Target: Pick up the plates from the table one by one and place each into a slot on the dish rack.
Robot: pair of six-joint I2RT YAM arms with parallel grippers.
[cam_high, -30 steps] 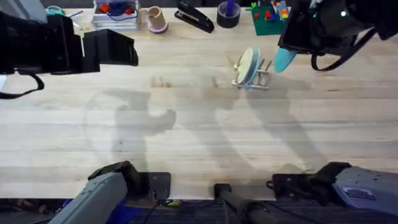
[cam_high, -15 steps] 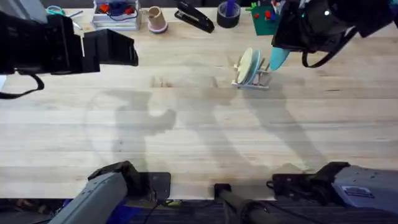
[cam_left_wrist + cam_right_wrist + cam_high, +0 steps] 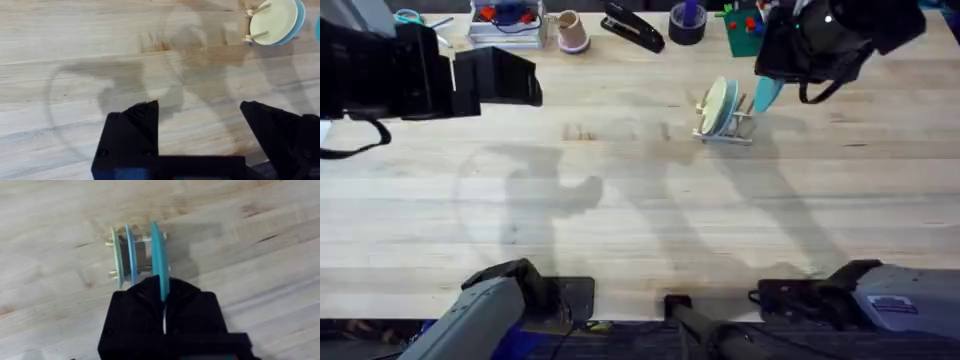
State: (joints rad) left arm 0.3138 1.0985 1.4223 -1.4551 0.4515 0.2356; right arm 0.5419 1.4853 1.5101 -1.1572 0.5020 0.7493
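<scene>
The turquoise plate (image 3: pixel 158 255) is held edge-on by the right pincer (image 3: pixel 163 297), aligned for a dish rack (image 3: pixel 725 125) slot; the left pincer (image 3: pixel 200 125) is spread wide.

Overhead looking down over table (image 3: pixel 640 220), both wrist views sharing dish rack (image 3: pixel 723 128)

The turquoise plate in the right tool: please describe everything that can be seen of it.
The turquoise plate is small, round and thin, of a solid colour and looks like plastic. It stands on edge, clamped at its rim by the right tool, directly above the dish rack near the table's far edge. In the overhead view it shows beside the two plates already in the rack, a cream one and a blue one. Whether it already touches the pegs cannot be told.
</scene>
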